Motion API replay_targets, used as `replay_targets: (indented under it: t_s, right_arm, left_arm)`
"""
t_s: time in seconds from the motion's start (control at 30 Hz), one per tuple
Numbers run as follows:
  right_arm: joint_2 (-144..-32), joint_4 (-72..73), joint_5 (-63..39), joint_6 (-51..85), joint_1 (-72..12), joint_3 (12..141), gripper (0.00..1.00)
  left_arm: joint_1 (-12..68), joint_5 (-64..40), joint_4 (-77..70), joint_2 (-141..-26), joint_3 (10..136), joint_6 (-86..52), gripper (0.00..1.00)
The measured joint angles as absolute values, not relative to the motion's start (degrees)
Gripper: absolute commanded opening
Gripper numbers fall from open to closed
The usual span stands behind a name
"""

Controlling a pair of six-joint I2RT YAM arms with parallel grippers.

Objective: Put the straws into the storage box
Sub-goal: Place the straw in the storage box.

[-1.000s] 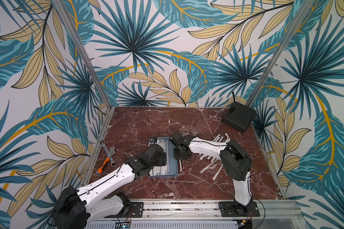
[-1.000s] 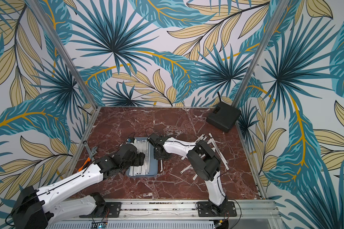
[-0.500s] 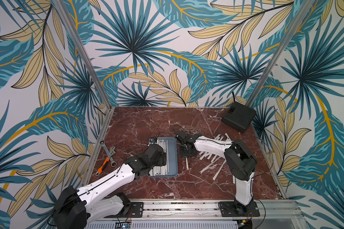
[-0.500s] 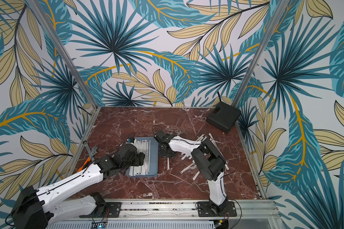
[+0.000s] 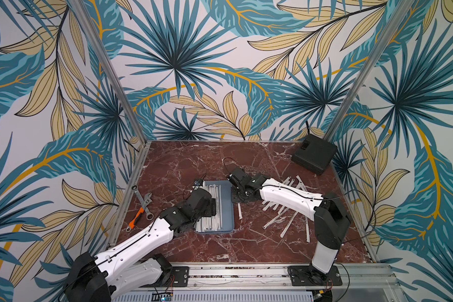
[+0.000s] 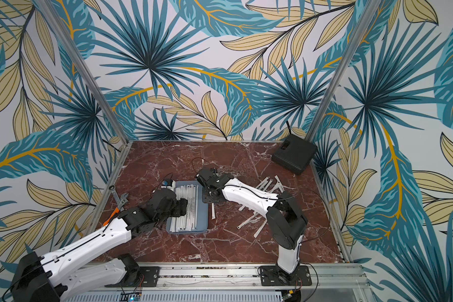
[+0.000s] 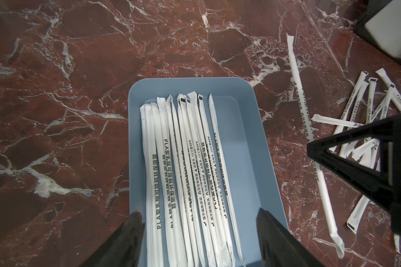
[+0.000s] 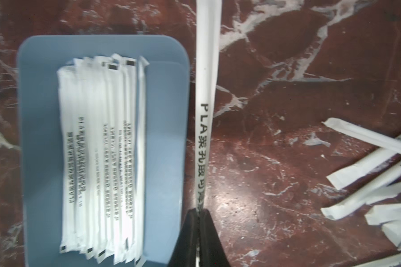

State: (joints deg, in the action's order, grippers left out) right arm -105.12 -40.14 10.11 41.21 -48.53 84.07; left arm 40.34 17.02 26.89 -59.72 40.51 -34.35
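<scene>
Watching the right wrist view, I had the right fingers [image 8: 188, 233] clenched near the middle of a straw [image 8: 206, 92], and everything turned on that. The straw ran straight out from the fingers, its long axis parallel to the long side of the storage box [image 8: 164, 143]. It sat just outside the rim, though, on the side toward the loose straws [image 5: 280, 217] scattered on the desk [image 5: 194, 162]. So the box lay sideways from my grip, not ahead, and I judged a short shift across the rim would do it, with no turning needed. The right arm, already holding the straw, was plainly the one for the job. The left fingers [image 7: 130, 233] hung spread apart over the box, grasping nothing, above the packed straws [image 7: 183, 161] lined up lengthwise inside. Against a second earlier, the right fingers had tightened, the right elbow had swung out toward the desk's edge, and the left arm had shifted slightly back and to the left.
</scene>
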Motion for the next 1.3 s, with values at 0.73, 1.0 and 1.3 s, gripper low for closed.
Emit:
replay_targets:
  t_s: [0.73,1.0,1.3]
  right_arm:
    - [-122.61,-37.12,8.23,47.22,-51.20,91.61,0.08]
    - [-124.42,-35.77,6.81,48.49,-51.20,93.45,0.08]
    - [-124.31,-35.00,6.07,48.88,-51.20,93.54,0.15]
  left_arm:
    - [39.11,17.34,28.14,-56.51,39.13,-34.30,0.82]
    - [39.07,17.32,28.14,-56.47,38.81,-34.33,0.82]
    - [39.00,17.32,28.14,-56.14,38.50,-34.37,0.81]
